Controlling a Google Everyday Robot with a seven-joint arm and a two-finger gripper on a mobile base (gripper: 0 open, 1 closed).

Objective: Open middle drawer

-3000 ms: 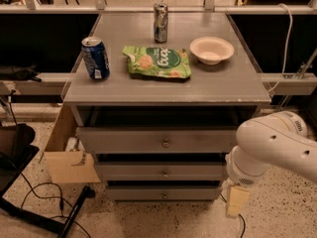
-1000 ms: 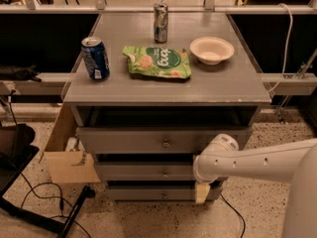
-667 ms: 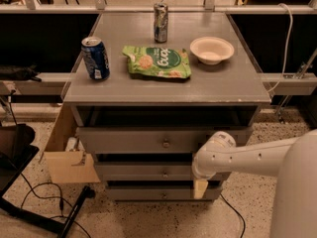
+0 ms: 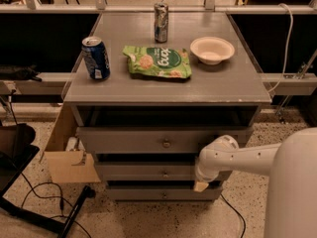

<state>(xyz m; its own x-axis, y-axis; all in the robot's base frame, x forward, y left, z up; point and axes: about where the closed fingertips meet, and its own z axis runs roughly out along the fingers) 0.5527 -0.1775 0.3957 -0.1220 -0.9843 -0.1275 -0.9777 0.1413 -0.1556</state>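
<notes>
gripper (image 4: 200,185) sits around 4 o'clock from the middle drawer (image 4: 133,171) knob (image 4: 165,173), probably lining up a pull; can't tell if it's open.

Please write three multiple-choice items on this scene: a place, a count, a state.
1. Where is the robot's gripper? A in the bowl; B low at the right end of the grey wooden middle drawer with a small round knob; C on the floor.
2. How many drink cans stand on the grey cabinet top? A one; B two; C four.
3. That middle drawer is: A pulled far out; B removed; C pushed in.
B: it hangs before that drawer's front. B: blue drink can, silver drink can. C: its front lines up with the bottom one's.
</notes>
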